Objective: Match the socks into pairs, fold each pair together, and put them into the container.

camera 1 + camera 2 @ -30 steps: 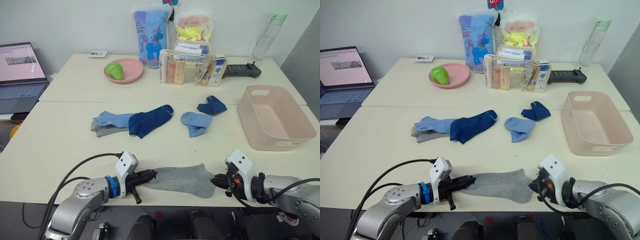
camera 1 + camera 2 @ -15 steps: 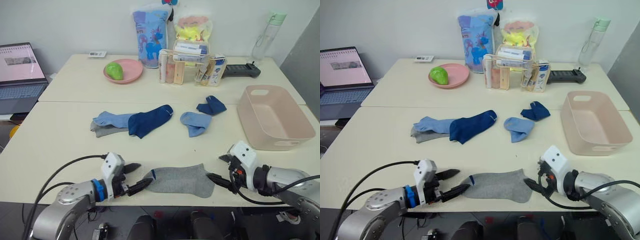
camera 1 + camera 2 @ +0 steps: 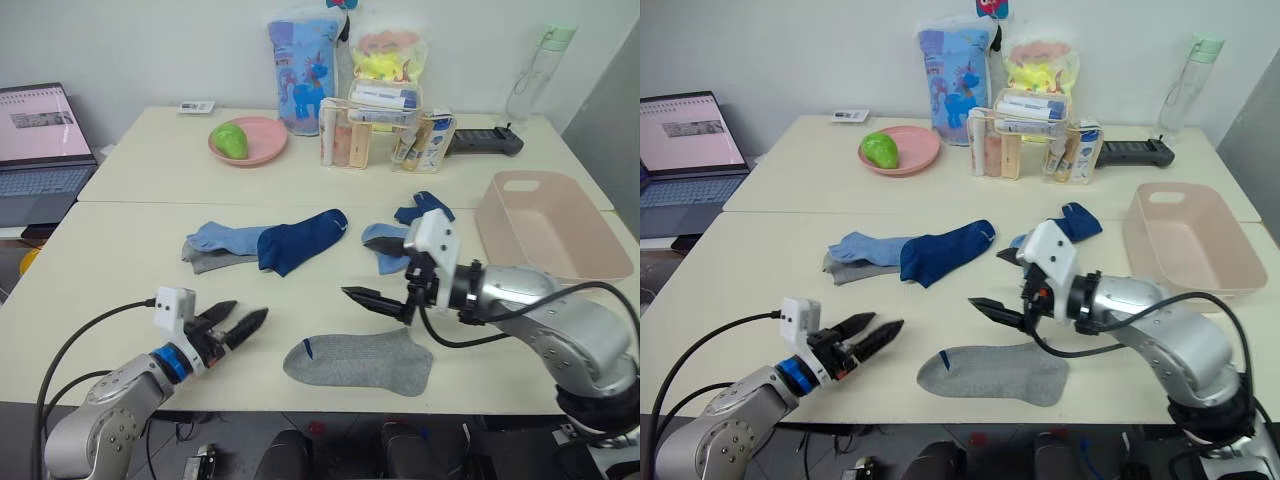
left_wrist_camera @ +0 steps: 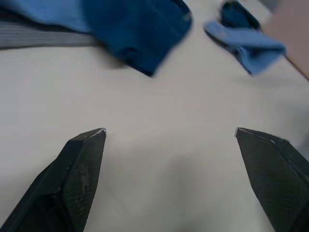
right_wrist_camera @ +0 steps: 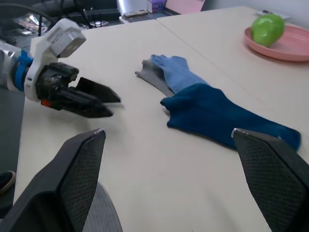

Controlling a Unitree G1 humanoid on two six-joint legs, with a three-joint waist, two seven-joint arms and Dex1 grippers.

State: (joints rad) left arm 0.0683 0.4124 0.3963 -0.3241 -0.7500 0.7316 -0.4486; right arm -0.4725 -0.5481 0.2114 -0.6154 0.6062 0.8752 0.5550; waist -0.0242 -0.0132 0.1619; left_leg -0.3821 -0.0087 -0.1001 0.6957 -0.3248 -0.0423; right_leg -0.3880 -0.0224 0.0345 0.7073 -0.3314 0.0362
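While a grey sock (image 3: 360,361) lies flat and free at the near edge of the worktop (image 3: 120,270), the left gripper (image 3: 232,328) hovers to its nine o'clock, apart from it, its fingers (image 3: 244,322) spread and holding nothing. At the sock's twelve o'clock the right gripper (image 3: 385,285) hangs above the worktop, its fingers (image 3: 366,298) spread wide and empty, pointing toward nine o'clock.

Beyond the grippers, toward the middle of the worktop, a dark navy sock (image 3: 300,240) lies partly over a light blue sock (image 3: 225,238), which in turn covers a second grey sock (image 3: 207,262); the three touch in one overlapping row. At three o'clock from that row, partly behind the right gripper, sits another light blue sock (image 3: 385,256), bunched up, with a second dark navy sock (image 3: 428,208) just beside it at its one o'clock.

At the far three o'clock side stands the pale pink-beige container (image 3: 590,262), with no sock visible inside it.

Along the back of the worktop are a pink plate (image 3: 262,140) carrying a green fruit (image 3: 230,141), a clear organiser of tubes (image 3: 380,130), two printed bags (image 3: 305,75), a water bottle (image 3: 535,75) and, at nine o'clock, a laptop (image 3: 40,150).
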